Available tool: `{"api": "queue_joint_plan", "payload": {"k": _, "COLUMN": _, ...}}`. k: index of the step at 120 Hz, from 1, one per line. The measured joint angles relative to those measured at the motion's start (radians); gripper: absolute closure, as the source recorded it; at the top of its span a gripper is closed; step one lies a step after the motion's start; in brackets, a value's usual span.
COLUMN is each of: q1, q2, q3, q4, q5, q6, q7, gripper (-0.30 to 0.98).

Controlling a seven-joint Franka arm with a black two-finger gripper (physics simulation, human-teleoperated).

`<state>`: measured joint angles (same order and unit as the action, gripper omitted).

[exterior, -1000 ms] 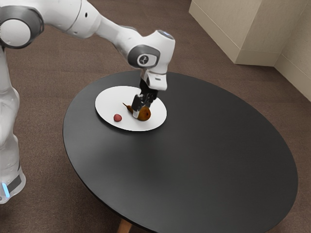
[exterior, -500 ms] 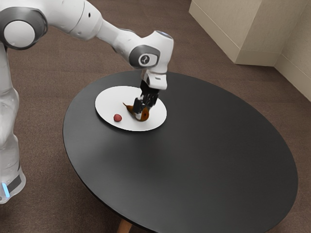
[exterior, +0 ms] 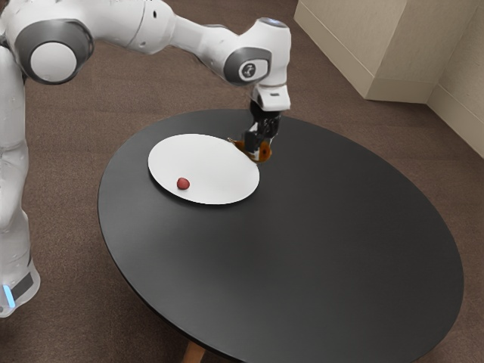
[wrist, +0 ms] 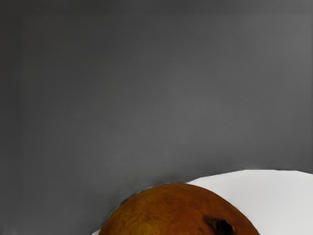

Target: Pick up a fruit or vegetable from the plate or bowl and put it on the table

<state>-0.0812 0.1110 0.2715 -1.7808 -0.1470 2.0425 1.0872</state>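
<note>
Gripper [exterior: 259, 146], black and two-fingered, points down, clenched on the orange-brown pear [exterior: 265, 152], which lies sideways in its grasp at the flat white plate's [exterior: 198, 157] rim, stem toward the exterior view's left. Above, the white arm [exterior: 189, 35] reaches out nearly level, wrist bent downward over the round black table [exterior: 325, 242]. One small red fruit [exterior: 183, 184] sits on the plate.

White arm [exterior: 197, 39] w/ dk grey joint rings, round caps, blk pincer [exterior: 259, 151], blue base light
</note>
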Motion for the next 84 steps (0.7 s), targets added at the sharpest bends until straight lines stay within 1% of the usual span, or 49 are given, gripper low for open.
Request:
{"api": "queue_joint_plan", "payload": {"k": 9, "q1": -0.059, "q2": 0.114, "q3": -0.028, "q4": 0.152, "q5": -0.012, "q6": 0.002, "q7": -0.003, "gripper": 0.53}}
{"api": "queue_joint_plan", "payload": {"k": 17, "q1": -0.084, "q2": 0.193, "q3": -0.06, "q4": 0.251, "q5": -0.02, "q6": 0.003, "q7": -0.006, "gripper": 0.53}}
{"api": "queue_joint_plan", "payload": {"k": 25, "q1": -0.089, "q2": 0.228, "q3": -0.076, "q4": 0.291, "q5": -0.031, "q6": 0.005, "q7": -0.01, "gripper": 0.54}}
{"api": "queue_joint_plan", "payload": {"k": 37, "q1": -0.091, "q2": 0.233, "q3": -0.081, "q4": 0.304, "q5": -0.038, "q6": 0.006, "q7": -0.018, "gripper": 0.54}}
{"api": "queue_joint_plan", "payload": {"k": 46, "q1": -0.097, "q2": 0.232, "q3": -0.081, "q4": 0.298, "q5": -0.04, "q6": 0.003, "q7": -0.018, "gripper": 0.34}}
{"api": "queue_joint_plan", "payload": {"k": 57, "q1": -0.1, "q2": 0.222, "q3": -0.079, "q4": 0.295, "q5": -0.05, "q6": -0.003, "q7": -0.017, "gripper": 0.18}}
{"api": "queue_joint_plan", "payload": {"k": 65, "q1": -0.108, "q2": 0.212, "q3": -0.078, "q4": 0.295, "q5": -0.059, "q6": -0.005, "q7": -0.017, "gripper": 0.11}}
{"api": "queue_joint_plan", "payload": {"k": 75, "q1": -0.115, "q2": 0.168, "q3": -0.077, "q4": 0.296, "q5": -0.118, "q6": -0.007, "q7": -0.038, "gripper": 0.06}}
{"api": "queue_joint_plan", "payload": {"k": 80, "q1": -0.106, "q2": 0.138, "q3": -0.076, "q4": 0.294, "q5": -0.131, "q6": -0.01, "q7": -0.085, "gripper": 0.05}}
{"api": "queue_joint_plan", "payload": {"k": 84, "q1": -0.096, "q2": 0.1, "q3": -0.078, "q4": 0.291, "q5": -0.121, "q6": -0.028, "q7": -0.156, "gripper": 0.04}}
